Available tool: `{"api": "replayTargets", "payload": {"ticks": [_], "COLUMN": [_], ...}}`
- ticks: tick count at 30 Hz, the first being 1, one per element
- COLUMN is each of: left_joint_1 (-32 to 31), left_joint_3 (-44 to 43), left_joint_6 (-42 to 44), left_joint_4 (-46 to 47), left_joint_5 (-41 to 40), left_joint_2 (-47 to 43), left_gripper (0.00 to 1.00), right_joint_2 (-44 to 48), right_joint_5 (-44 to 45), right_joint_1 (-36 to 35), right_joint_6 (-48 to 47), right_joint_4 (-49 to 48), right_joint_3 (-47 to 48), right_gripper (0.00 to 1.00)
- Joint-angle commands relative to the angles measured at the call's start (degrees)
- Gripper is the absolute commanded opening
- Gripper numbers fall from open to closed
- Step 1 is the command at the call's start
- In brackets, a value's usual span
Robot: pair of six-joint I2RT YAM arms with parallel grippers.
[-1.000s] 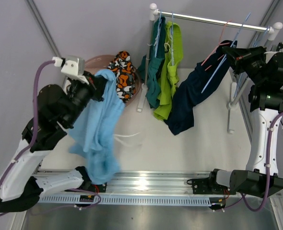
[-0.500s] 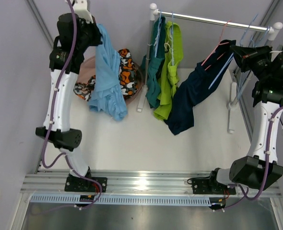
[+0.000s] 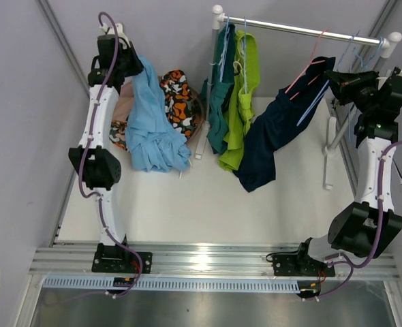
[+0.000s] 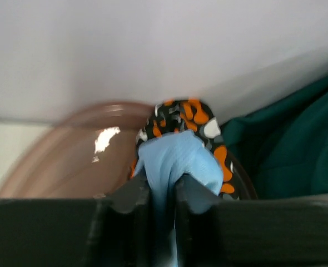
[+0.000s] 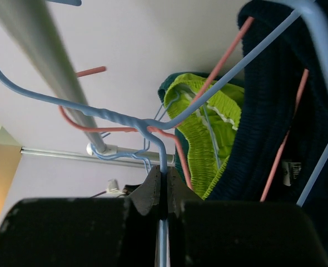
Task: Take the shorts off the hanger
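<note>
Left gripper (image 4: 163, 188) pinches a bunched fold of the light blue shorts (image 3: 150, 126), which hang limp over the pink basin (image 4: 69, 150); right gripper (image 5: 163, 188) is clamped on an empty blue hanger (image 5: 162, 153) by the navy shorts (image 3: 276, 133), which are light, soft cloth, probably best gripped at a gathered edge.

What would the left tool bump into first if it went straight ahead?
Probably the orange-and-black patterned shorts in the pink tub, just past the light blue shorts the left tool holds. Depth is hard to judge.
</note>
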State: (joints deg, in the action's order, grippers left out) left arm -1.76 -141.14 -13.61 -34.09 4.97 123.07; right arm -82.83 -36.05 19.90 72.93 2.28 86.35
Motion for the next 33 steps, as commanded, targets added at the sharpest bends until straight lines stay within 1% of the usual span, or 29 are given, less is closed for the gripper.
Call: {"api": "replayTargets", "payload": {"ticks": [1,2,3,5,6,7,8,9,10,12,13,14,15,16,17,18,19,20,21,23,24,26,27,28,31,32,33], "left_joint_1": [-0.2,-0.2,-0.2,-0.2,-0.2,-0.2,-0.2,-0.2,-0.2,-0.2,-0.2,-0.2,-0.3,-0.3,-0.3,-0.4,-0.5,-0.5,-0.5,-0.6,-0.7,-0.7,-0.7,-0.8,-0.8,-0.9,-1.1], "left_joint_3": [2.4,3.5,4.0,4.2,4.1,3.3,3.3,3.5,3.6,5.7,6.6,9.1,10.3,11.4,13.4,15.6,16.2,18.3,20.1,22.7,26.1,28.5,29.4,32.7,37.8,39.7,40.4], "left_joint_6": [-2.0,-2.2,-2.6,-2.7,-3.0,-3.3,-3.7,-4.2,-4.4,-4.9,-5.0,-5.1,-5.1,-5.0,-4.8,-4.7,-4.4,-4.1,-3.9,-3.5,-3.4,-3.4,-3.4,-3.7,-4.4,-4.5,-4.6], "left_joint_4": [2.4,2.5,2.5,1.7,0.3,-0.5,-2.1,-3.3,-3.9,-4.2,-4.1,-3.7,-3.4,-3.1,-2.4,-2.0,-1.8,-1.5,-1.4,-1.0,-0.6,1.0,1.4,2.5,5.0,5.5,6.0], "left_joint_5": [0.7,0.2,-0.2,-0.8,-1.0,-1.4,-1.5,-1.7,-2.0,-2.2,-2.2,-2.0,-1.5,-1.2,-0.8,-0.5,-0.1,0.2,0.6,1.9,2.1,2.4,2.7,2.8,3.9,4.4,5.4], "left_joint_2": [0.2,0.4,0.9,1.8,2.4,3.4,3.8,3.7,2.8,1.0,-1.4,-2.8,-4.3,-5.9,-9.3,-11.2,-12.7,-16.1,-17.7,-22.3,-24.0,-27.3,-30.4,-31.9,-37.5,-38.8,-39.7], "left_gripper": [0.27,0.28,0.31,0.40,0.60,0.67,0.77,0.93,0.97,0.99,0.99,0.99,0.99,0.99,0.99,0.99,0.99,0.99,0.99,0.99,0.99,0.99,0.99,0.99,0.99,0.99,0.99], "right_joint_2": [1.1,1.4,1.8,2.7,2.9,3.8,4.2,5.0,5.3,5.8,5.9,6.4,6.6,7.1,7.5,8.5,8.9,9.4,10.3,11.0,11.4,12.7,13.1,14.0,14.0,13.7,13.4], "right_joint_5": [-0.3,-0.1,0.0,0.1,0.2,0.2,0.5,0.9,0.9,0.9,0.6,0.5,0.5,0.6,0.8,1.1,1.8,2.1,2.4,3.1,3.4,4.8,5.4,6.9,9.5,11.9,13.5], "right_joint_1": [0.1,0.0,-0.2,-0.3,-0.3,-0.4,-0.4,-0.5,-0.5,-0.5,-0.5,-0.5,-0.5,-0.5,-0.6,-0.7,-0.7,-0.6,-0.6,-0.6,-0.6,-0.7,-0.9,-1.8,-3.7,-5.5,-6.4], "right_joint_6": [0.7,0.8,0.8,0.8,0.8,0.8,0.6,0.2,-0.1,-0.3,-0.2,-0.2,-0.2,-0.2,-0.4,-0.8,-1.1,-1.9,-2.2,-2.9,-3.1,-3.3,-3.5,-3.6,-5.5,-6.6,-7.7], "right_joint_4": [-4.5,-4.4,-4.4,-4.2,-3.9,-3.8,-3.3,-2.6,-2.5,-0.6,-0.5,-0.2,-0.3,-0.3,-0.1,0.3,1.0,2.1,2.6,4.0,4.4,5.4,5.5,5.6,7.5,10.0,11.5], "right_joint_3": [-2.0,-2.2,-2.5,-3.1,-3.2,-3.5,-3.8,-4.0,-4.0,-4.2,-4.3,-4.3,-4.6,-4.7,-4.9,-4.8,-4.6,-4.4,-4.3,-4.0,-4.1,-4.1,-4.1,-4.1,-1.2,0.2,3.4], "right_gripper": [0.00,0.00,0.00,0.00,0.00,0.00,0.00,0.00,0.00,0.00,0.00,0.04,0.15,0.30,0.59,0.69,0.77,0.97,0.99,0.99,0.99,0.99,0.99,0.99,0.99,0.99,0.99]}}
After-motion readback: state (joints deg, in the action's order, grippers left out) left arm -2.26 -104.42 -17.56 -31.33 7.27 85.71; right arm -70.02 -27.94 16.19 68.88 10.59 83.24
